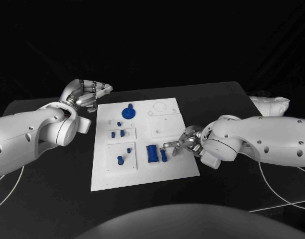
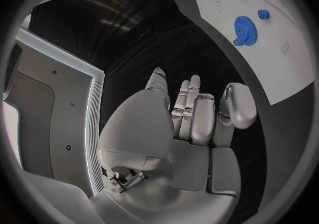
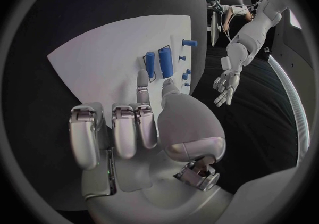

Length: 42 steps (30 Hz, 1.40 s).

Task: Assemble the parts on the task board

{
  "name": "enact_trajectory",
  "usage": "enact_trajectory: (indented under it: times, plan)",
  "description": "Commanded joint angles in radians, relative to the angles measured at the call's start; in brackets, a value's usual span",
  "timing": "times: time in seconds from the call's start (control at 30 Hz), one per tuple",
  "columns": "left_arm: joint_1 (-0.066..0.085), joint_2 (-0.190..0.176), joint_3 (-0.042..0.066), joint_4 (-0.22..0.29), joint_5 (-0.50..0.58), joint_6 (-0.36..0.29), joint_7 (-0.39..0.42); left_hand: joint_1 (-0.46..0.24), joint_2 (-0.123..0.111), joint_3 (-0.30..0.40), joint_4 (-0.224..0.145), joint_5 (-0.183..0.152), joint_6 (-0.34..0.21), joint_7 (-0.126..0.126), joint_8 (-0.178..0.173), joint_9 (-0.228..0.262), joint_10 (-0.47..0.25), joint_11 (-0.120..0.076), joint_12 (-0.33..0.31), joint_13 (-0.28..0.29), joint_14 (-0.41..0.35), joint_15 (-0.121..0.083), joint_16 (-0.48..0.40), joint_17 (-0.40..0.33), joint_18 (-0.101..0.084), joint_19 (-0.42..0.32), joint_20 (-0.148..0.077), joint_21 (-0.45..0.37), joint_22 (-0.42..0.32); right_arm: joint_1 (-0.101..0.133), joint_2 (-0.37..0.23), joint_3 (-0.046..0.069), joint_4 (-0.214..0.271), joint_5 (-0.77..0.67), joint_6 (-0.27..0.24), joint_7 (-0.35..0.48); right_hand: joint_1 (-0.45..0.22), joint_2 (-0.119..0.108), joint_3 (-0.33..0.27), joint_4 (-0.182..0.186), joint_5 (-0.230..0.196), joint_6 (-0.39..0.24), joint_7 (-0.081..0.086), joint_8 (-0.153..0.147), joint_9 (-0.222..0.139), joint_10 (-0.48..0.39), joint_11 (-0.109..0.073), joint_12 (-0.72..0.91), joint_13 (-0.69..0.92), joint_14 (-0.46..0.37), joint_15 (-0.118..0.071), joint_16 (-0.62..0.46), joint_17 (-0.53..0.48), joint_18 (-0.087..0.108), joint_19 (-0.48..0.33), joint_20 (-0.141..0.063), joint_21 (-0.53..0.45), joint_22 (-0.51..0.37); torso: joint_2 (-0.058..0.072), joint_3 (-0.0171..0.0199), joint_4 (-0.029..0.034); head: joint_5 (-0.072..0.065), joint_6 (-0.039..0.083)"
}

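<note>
1. While your right hand (image 1: pixel 183 142) hangs over the task board (image 1: pixel 167 172) at its right edge, its fingers (image 3: pixel 124 128) are curled in, holding nothing.
2. Just beside those fingertips you see the blue block (image 1: pixel 152 153) and blue pin (image 1: pixel 163 154) lying on the board.
3. Farther off, your left hand (image 1: pixel 89 94) rests off the board's far left corner, fingers apart and holding nothing.
4. Near it, the blue gear (image 1: pixel 127 112) lies on the board.

The board (image 1: pixel 168 172) looks like matt white plastic, smooth. The gear (image 1: pixel 127 112) and block (image 1: pixel 152 153) look like matt blue plastic. The table (image 1: pixel 59 189) is matt black. Both hands (image 1: pixel 89 93) (image 1: pixel 183 142) look like satin silver metal; the arms (image 1: pixel 16 139) are glossy white plastic.
</note>
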Motion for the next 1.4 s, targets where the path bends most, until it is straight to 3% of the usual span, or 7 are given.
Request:
enact_trajectory:
  times: [0.03,0.13,0.17,0.4,0.7,1.4]
  plan:
    - [0.001,0.002,0.001,0.0,-0.002,0.015,0.007,0.002,0.01,-0.006,0.001,0.004,0.0,-0.005,0.005,0.002,-0.003,-0.002,-0.002,0.001,-0.01,0.0,-0.006,-0.001,0.01,-0.005,0.001,-0.005,0.156,-0.005,-0.006,-0.001,0.012,-0.074,0.109,-0.011,0.029,0.006,-0.029,0.015,-0.005,-0.031,-0.001,0.041,0.058,0.105,-0.005,-0.005,0.263,0.105,-0.013,0.004,0.263,-0.014,0.105,-0.003,0.004,0.263,0.0,-0.0006,0.0004,-0.001,0.0]
    - [0.001,0.003,0.001,0.0,-0.002,0.015,0.007,0.002,0.01,-0.006,0.001,0.004,0.0,-0.005,0.005,0.002,-0.003,-0.002,-0.002,0.001,-0.01,0.0,-0.006,-0.001,0.01,-0.005,0.001,-0.005,0.156,-0.01,-0.007,-0.001,0.015,-0.089,0.155,-0.028,0.051,0.015,-0.045,0.018,-0.005,-0.054,-0.001,0.068,0.099,0.105,-0.006,-0.005,0.263,0.105,-0.012,0.004,0.263,-0.014,0.105,-0.004,0.004,0.263,-0.001,-0.0014,0.001,-0.003,0.0]
    - [0.001,0.003,0.001,-0.001,-0.002,0.015,0.007,0.002,0.01,-0.006,0.001,0.004,0.0,-0.005,0.005,0.002,-0.003,-0.002,-0.002,0.001,-0.01,0.0,-0.006,-0.001,0.01,-0.005,0.001,-0.005,0.156,-0.011,-0.007,-0.001,0.016,-0.093,0.168,-0.033,0.06,0.021,-0.058,0.023,-0.004,-0.07,0.0,0.086,0.128,0.105,-0.005,-0.005,0.263,0.105,-0.012,0.004,0.263,-0.014,0.105,-0.005,0.004,0.263,-0.001,-0.0015,0.0009,-0.003,0.0]
    - [0.001,0.003,0.001,-0.001,-0.002,0.016,0.007,0.002,0.01,-0.006,0.001,0.004,0.0,-0.005,0.005,0.002,-0.003,-0.002,-0.002,0.001,-0.01,0.0,-0.006,-0.001,0.01,-0.005,0.001,-0.005,0.156,-0.02,0.002,-0.001,0.015,-0.104,0.216,-0.049,0.088,0.031,-0.086,0.025,-0.004,-0.097,-0.002,0.12,0.182,0.105,-0.007,-0.005,0.263,0.105,-0.011,0.004,0.263,-0.014,0.105,-0.004,0.004,0.263,0.0,-0.0005,0.0015,-0.001,0.0]
    - [0.001,0.003,0.001,0.0,-0.002,0.016,0.007,0.004,0.013,-0.007,0.001,0.004,0.0,-0.005,0.005,0.002,-0.003,-0.002,-0.002,0.002,-0.01,0.0,-0.006,-0.001,0.01,-0.005,0.0,-0.006,0.156,-0.025,0.02,-0.001,0.006,-0.112,0.241,-0.055,0.1,0.039,-0.094,0.023,-0.004,-0.105,-0.002,0.13,0.201,0.105,-0.007,-0.005,0.263,0.105,-0.011,0.004,0.263,-0.014,0.105,-0.004,0.004,0.263,0.001,-0.001,0.0008,-0.003,0.0]
    - [0.001,0.004,0.001,0.001,-0.002,0.016,0.008,0.004,0.013,-0.007,0.001,0.004,0.0,-0.005,0.005,0.002,-0.003,-0.002,-0.002,0.002,-0.01,0.0,-0.006,-0.001,0.01,-0.005,0.0,-0.006,0.156,-0.027,0.046,-0.001,-0.035,-0.137,0.216,-0.052,0.12,0.062,-0.097,0.019,-0.003,-0.109,-0.005,0.142,0.225,0.105,-0.009,-0.005,0.263,0.105,-0.011,0.004,0.263,-0.014,0.105,-0.004,0.004,0.263,0.0,-0.0011,0.0007,-0.004,0.0]
